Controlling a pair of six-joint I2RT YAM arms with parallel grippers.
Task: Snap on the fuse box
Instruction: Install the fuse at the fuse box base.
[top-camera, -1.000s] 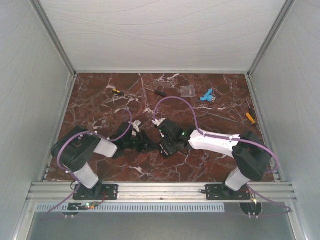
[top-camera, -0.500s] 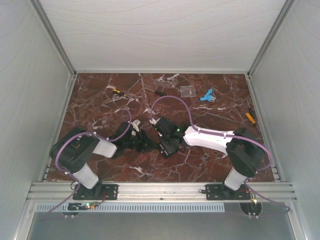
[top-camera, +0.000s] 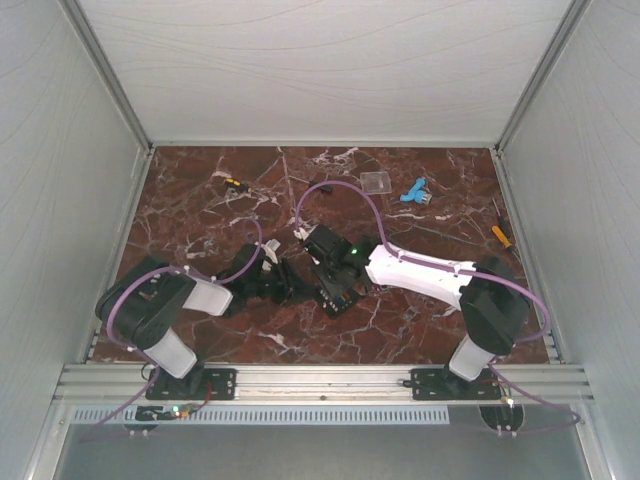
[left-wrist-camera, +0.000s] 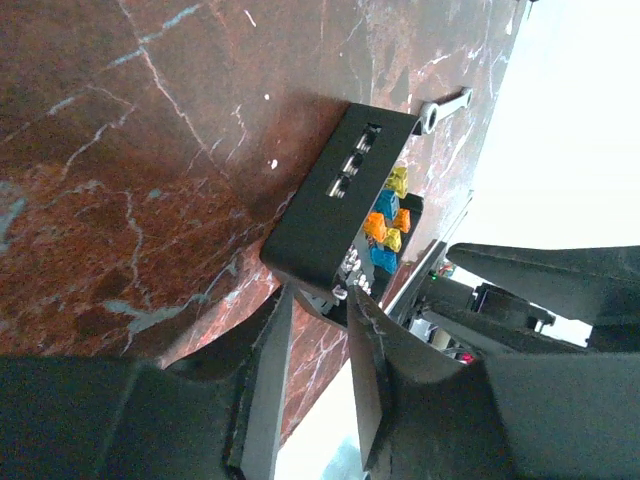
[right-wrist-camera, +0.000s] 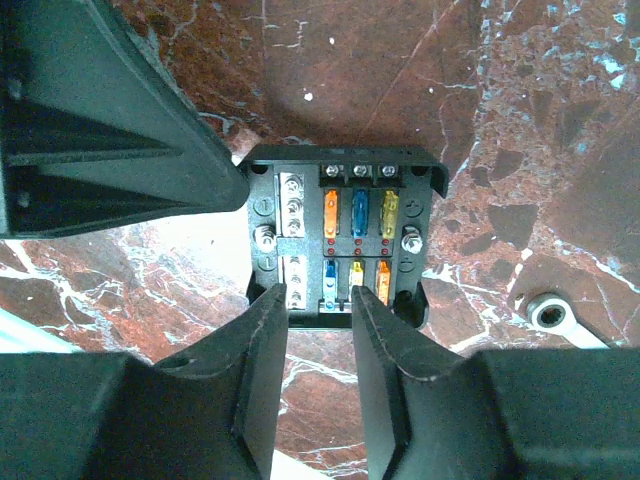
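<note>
The fuse box (top-camera: 337, 296) is a small black box with orange, blue and yellow fuses on its face. It is face-up at mid-table in the right wrist view (right-wrist-camera: 340, 240) and seen from the side in the left wrist view (left-wrist-camera: 330, 215). My left gripper (top-camera: 300, 283) comes in from the left. Its fingertips (left-wrist-camera: 318, 297) sit narrowly apart, above and below the box's near corner, and seem to pinch it. My right gripper (top-camera: 332, 278) points down at the box. Its tips (right-wrist-camera: 318, 295) are slightly apart over the near edge, with the blue fuse between them.
A flat clear plastic plate (top-camera: 376, 182) and a blue part (top-camera: 413, 192) lie at the back right. Small screwdrivers lie at the back (top-camera: 233, 184), (top-camera: 320, 185) and far right (top-camera: 500, 235). A small silver wrench (right-wrist-camera: 555, 312) lies beside the box. Grey walls enclose the table.
My right arm has swung its gripper left and a little farther back, bringing it over the fuse box. The left gripper and the box have stayed about where they were.
</note>
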